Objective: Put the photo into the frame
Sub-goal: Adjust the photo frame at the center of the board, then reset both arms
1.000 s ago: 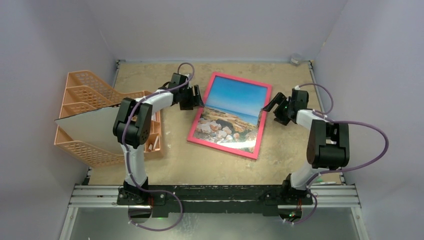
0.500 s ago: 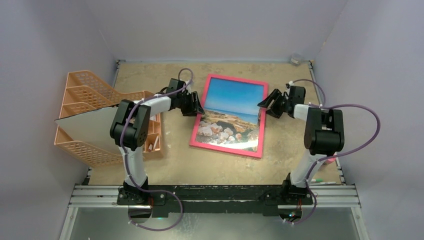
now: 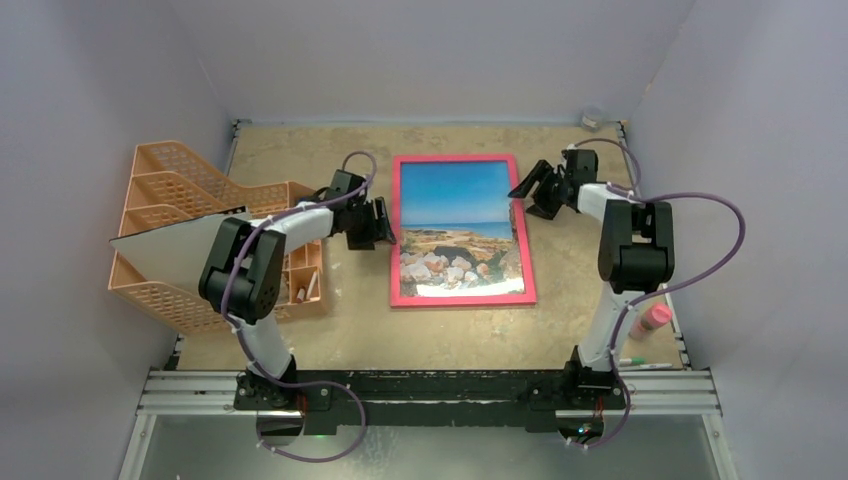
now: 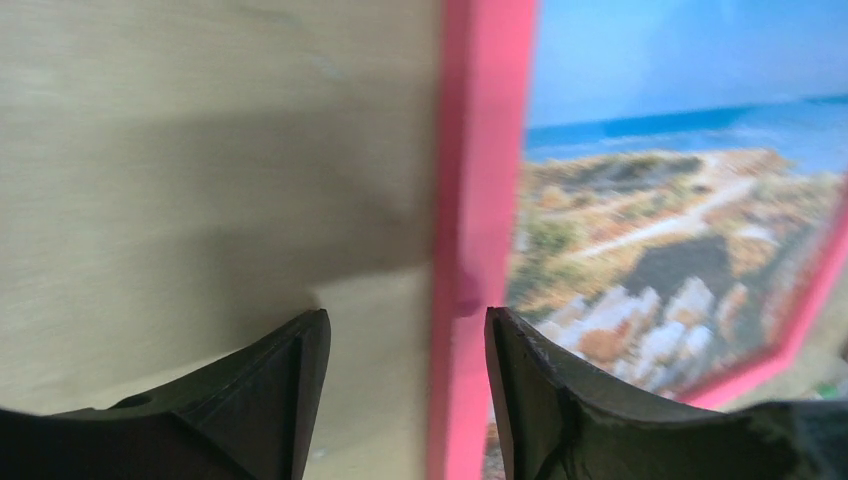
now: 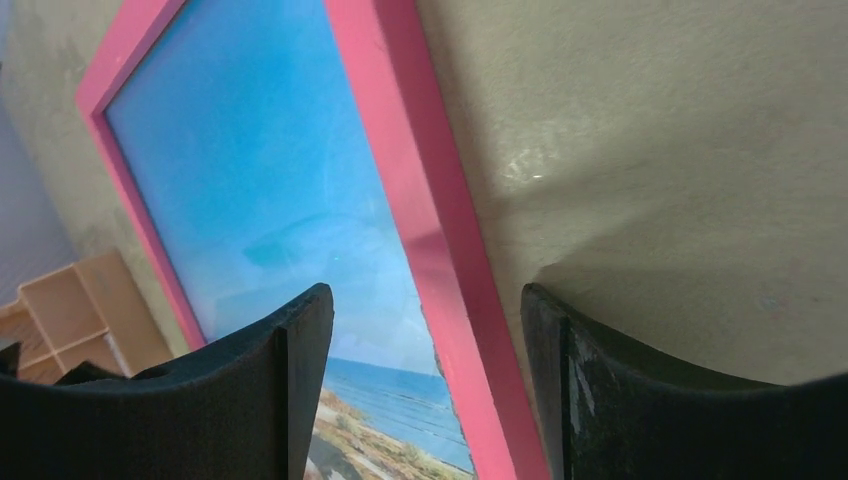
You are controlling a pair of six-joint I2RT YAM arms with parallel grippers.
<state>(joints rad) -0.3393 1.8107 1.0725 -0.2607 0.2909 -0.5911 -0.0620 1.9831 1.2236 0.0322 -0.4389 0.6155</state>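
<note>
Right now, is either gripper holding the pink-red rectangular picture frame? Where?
No: left gripper and right gripper are open beside the frame, gripping nothing.

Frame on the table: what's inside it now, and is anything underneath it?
The photo fills the frame, sea-and-coast side up, with the pink border showing all round. The frame lies flat on the table; anything beneath it is covered and cannot be seen.

Seaside photo (image 3: 458, 225) flat inside pink frame (image 3: 395, 270), face-up
</note>
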